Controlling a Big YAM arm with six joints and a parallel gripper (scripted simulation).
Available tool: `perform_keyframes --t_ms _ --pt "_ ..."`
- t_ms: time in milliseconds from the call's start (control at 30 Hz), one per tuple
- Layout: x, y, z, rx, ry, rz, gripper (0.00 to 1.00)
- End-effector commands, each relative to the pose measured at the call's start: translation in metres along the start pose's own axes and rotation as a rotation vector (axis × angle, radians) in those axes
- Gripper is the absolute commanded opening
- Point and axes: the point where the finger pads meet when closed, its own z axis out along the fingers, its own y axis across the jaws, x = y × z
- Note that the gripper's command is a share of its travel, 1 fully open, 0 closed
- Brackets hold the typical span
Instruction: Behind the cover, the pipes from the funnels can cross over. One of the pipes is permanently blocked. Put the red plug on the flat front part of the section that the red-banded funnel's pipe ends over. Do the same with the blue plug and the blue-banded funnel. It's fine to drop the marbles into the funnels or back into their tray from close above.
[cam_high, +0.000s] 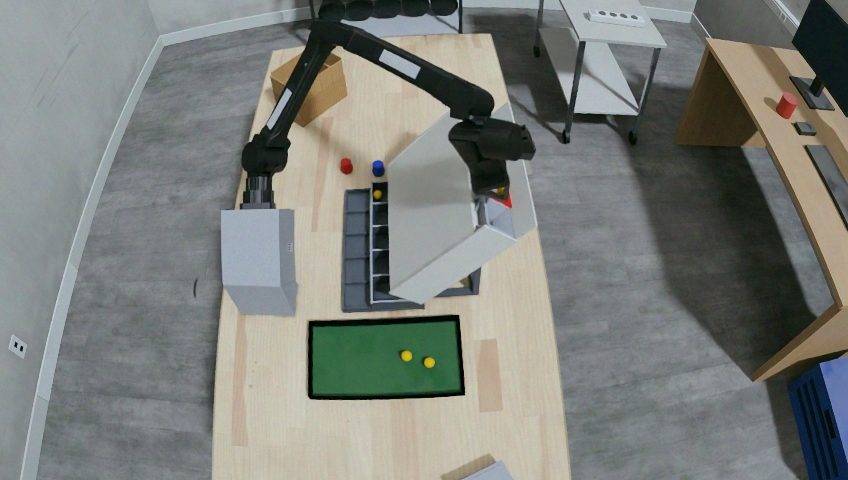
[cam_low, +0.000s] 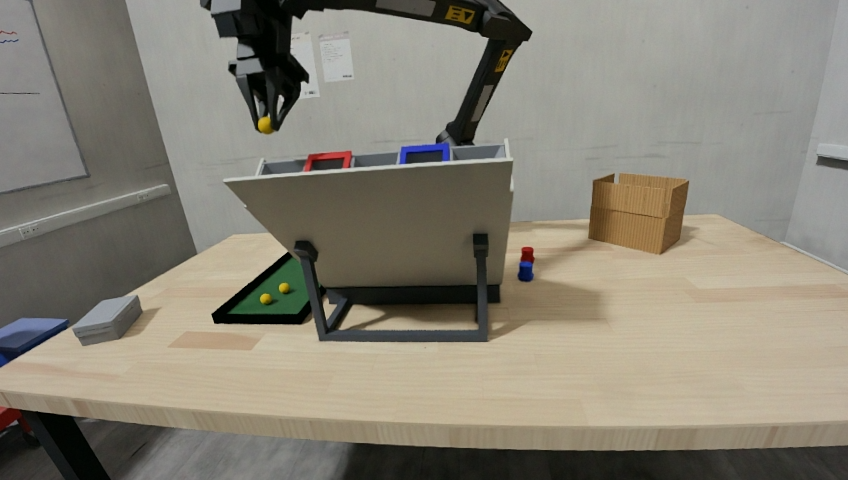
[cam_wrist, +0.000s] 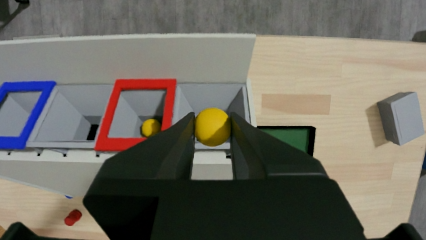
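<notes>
My gripper (cam_low: 265, 120) (cam_wrist: 212, 119) is shut on a yellow marble (cam_low: 264, 124) (cam_wrist: 212, 126) (cam_high: 500, 190). It hangs above the plain grey end funnel (cam_wrist: 237, 102), right beside the red-banded funnel (cam_wrist: 137, 85) (cam_low: 327, 155). Another yellow marble (cam_wrist: 150, 127) sits inside the red-banded funnel. The blue-banded funnel (cam_wrist: 25, 85) (cam_low: 423, 147) is two places further along. The red plug (cam_high: 346, 165) (cam_low: 527, 254) (cam_wrist: 73, 217) and blue plug (cam_high: 377, 168) (cam_low: 525, 271) stand on the table by the far end of the sections. One marble (cam_high: 377, 193) lies in the end section. The white cover (cam_high: 428, 220) (cam_low: 380, 220) hides the pipes.
The green marble tray (cam_high: 357, 380) (cam_low: 285, 270) holds two marbles (cam_high: 406, 355) (cam_high: 429, 361). The sections' flat front parts (cam_high: 355, 237) are dark grey. A cardboard box (cam_high: 311, 90) (cam_low: 639, 211) stands at the far end. A grey pedestal (cam_high: 258, 258) carries the arm. A small grey block (cam_low: 107, 319) (cam_wrist: 402, 117) lies near the table edge.
</notes>
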Motion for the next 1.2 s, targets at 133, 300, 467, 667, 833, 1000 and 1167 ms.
perform_keyframes --t_ms 133,300,467,667,833,1000,1167 --pt "0.003 0.003 0.011 0.005 -0.011 -0.017 0.0" --pt "0.003 0.004 0.012 0.005 -0.012 -0.014 0.0" --pt "0.003 0.006 0.014 0.006 -0.013 -0.01 0.0" --pt "0.003 0.007 0.017 0.006 -0.015 -0.005 0.0" --pt "0.002 0.008 0.017 0.007 -0.015 -0.003 0.0" --pt "0.001 0.01 0.017 0.007 -0.016 0.002 0.0" --pt "0.0 0.011 0.018 0.008 -0.017 0.006 0.0"
